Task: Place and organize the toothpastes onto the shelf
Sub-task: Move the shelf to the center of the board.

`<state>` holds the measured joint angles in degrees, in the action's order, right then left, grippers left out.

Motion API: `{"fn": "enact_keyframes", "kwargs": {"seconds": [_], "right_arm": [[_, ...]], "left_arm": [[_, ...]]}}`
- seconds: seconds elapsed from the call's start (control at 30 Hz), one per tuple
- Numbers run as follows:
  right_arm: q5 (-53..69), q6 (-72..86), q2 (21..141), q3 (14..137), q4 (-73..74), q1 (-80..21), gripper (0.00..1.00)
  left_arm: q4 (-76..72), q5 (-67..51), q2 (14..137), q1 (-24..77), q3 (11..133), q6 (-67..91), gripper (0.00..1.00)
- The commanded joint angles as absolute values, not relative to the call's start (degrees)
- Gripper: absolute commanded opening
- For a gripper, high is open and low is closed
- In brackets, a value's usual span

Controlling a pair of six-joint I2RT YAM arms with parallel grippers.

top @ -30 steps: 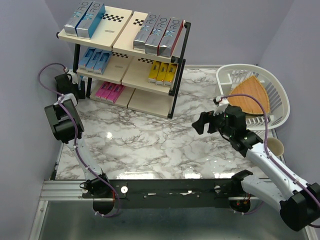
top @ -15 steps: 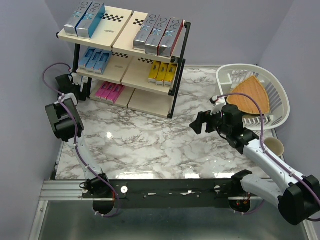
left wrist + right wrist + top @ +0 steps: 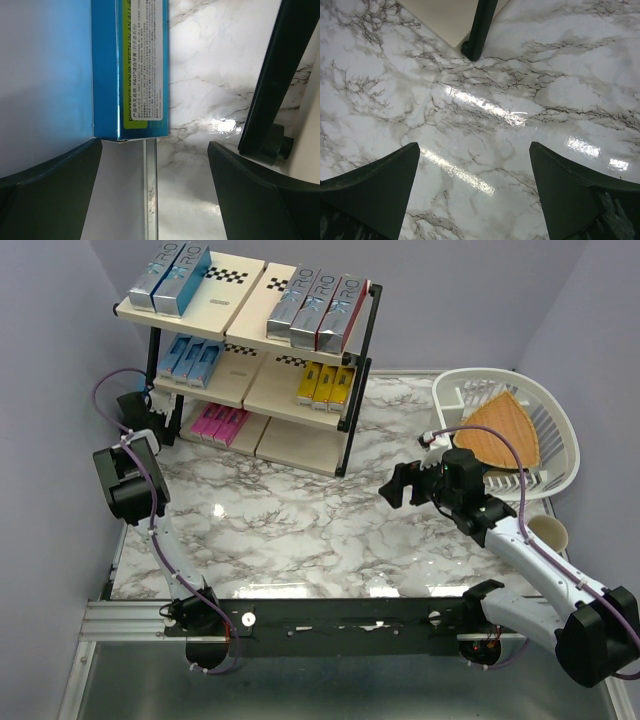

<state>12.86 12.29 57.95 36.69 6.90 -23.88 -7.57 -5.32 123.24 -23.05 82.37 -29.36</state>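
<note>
The shelf [image 3: 250, 310] stands at the back left. It holds silver and teal toothpastes [image 3: 315, 310] on the top boards, light blue ones [image 3: 190, 358] and yellow ones [image 3: 327, 383] on the middle tier, and pink ones [image 3: 220, 423] on the bottom tier. My left gripper [image 3: 135, 405] is beside the shelf's left leg, open and empty. In the left wrist view the gripper [image 3: 155, 145] faces the end of a blue toothpaste box [image 3: 130, 70] lying along the wall, not between the fingers. My right gripper [image 3: 393, 487] is open and empty over the marble, also in its wrist view [image 3: 474, 145].
A white basket [image 3: 555, 415] with a wedge-shaped wooden board [image 3: 505, 440] stands at the right, a cup [image 3: 550, 533] in front of it. A black shelf leg [image 3: 270, 90] is right of my left gripper; another leg [image 3: 480, 30] is ahead of my right gripper.
My left gripper has shifted slightly to the right, toward the shelf. My right gripper has moved a little to the left and then held still.
</note>
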Motion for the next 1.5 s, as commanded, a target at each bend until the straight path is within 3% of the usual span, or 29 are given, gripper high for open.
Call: {"fn": "enact_keyframes", "kwargs": {"seconds": [0.0, 0.87, 1.47], "right_arm": [[13.01, 11.34, 58.18, 38.32, 5.71, -23.55, 0.99], [11.60, 10.63, 54.85, 36.30, 3.60, -23.55, 0.99], [11.16, 7.03, 58.45, 47.90, 17.40, -23.82, 1.00]], "left_arm": [[-9.93, -3.87, 120.76, -19.08, 82.71, -33.66, 0.99], [-10.20, -0.88, 110.57, -8.97, 72.52, -41.39, 0.99], [-2.64, 4.48, 100.20, -14.94, 66.71, -23.04, 0.99]]}}
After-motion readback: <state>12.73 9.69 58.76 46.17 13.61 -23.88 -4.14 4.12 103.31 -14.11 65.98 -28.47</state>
